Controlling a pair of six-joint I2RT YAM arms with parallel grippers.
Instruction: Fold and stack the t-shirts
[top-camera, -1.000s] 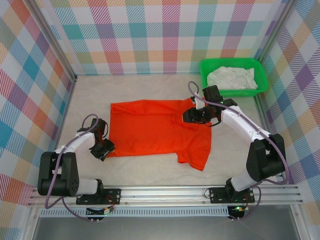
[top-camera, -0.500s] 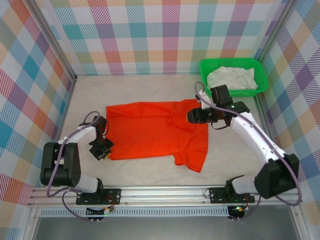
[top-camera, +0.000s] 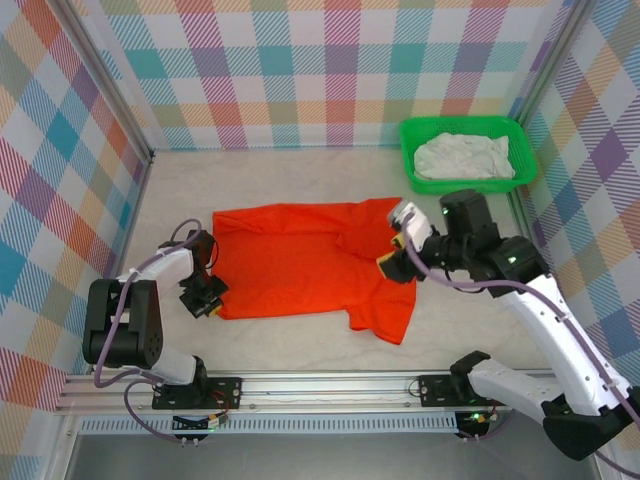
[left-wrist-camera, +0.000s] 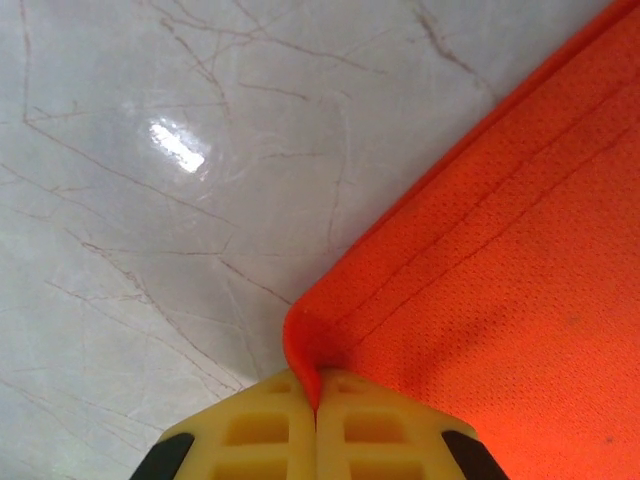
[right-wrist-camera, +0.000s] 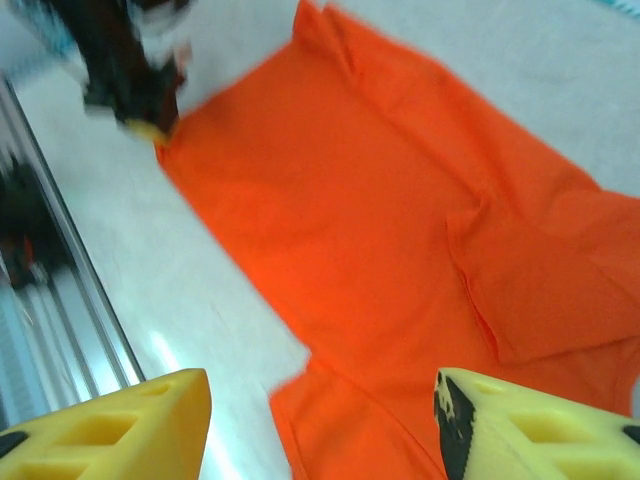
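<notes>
At the near left, the left arm (top-camera: 165, 270) reaches down to the desk (top-camera: 290, 335). The left jaws are closed tight on the near left corner of the orange t-shirt (top-camera: 300, 265). The left wrist view shows a small fold of the hem (left-wrist-camera: 300, 340) pinched between the yellow fingertips (left-wrist-camera: 260, 430).

The shirt lies spread flat in the middle of the desk, with one sleeve (top-camera: 385, 312) pointing toward the near edge on the right. Above the shirt's right side, the right arm (top-camera: 540, 300) holds the right jaws wide apart, with nothing between them.

In the far right corner a green basket (top-camera: 414, 181) holds the crumpled white t-shirt (top-camera: 463, 157), well apart from the orange one.
</notes>
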